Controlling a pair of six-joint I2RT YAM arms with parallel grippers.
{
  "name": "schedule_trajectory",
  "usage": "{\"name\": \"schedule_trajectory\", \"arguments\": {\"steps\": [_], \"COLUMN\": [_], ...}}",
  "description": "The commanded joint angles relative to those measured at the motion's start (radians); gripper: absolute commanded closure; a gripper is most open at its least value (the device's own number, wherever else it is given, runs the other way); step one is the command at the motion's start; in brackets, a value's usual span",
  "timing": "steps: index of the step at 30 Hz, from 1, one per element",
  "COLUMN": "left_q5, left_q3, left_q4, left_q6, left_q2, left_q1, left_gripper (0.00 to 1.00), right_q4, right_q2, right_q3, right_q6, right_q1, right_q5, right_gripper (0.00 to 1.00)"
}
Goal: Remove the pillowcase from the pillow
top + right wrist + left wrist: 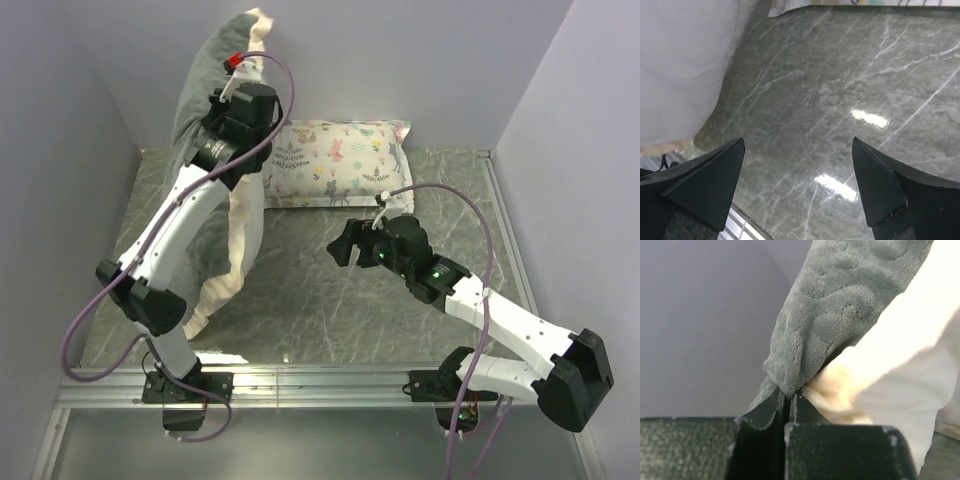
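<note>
Pillowcase [205,75]: one, hoisted upright at the counter's [330,300] back left.
Left pincer [789,399]: clamped tight on the pillowcase's grey-and-cream edge.
Right pincer [798,142]: gaping wide, empty, over bare counter.
Pillows: two; white pillow [920,375] against the case, print pillow [335,160] lying at the back.

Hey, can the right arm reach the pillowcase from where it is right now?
Probably yes. The right gripper is open over bare table, and nothing lies between it and the hanging pillowcase on its left. The left gripper, shut on the pillowcase's top, holds it up.
</note>
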Motion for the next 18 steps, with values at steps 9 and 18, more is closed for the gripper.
{"name": "schedule_trajectory", "arguments": {"steps": [9,18], "left_q5": [0.085,0.436], "left_q3": [0.022,-0.127], "left_q4": [0.053,0.022], "left_q6": [-0.077,-0.226], "left_q2": [-0.282,-0.429], "left_q1": [-0.309,-0.324], "left_gripper": [1.0,1.0], "right_q4": [0.05,0.171], "right_q2": [-0.022,-0.006], "right_q3": [0.149,0.212], "right_q6": [-0.071,-0.18], "right_q1": [-0.001,-0.059], "right_q5": [0.169,0.273], "right_gripper": [0.05,0.04]}}
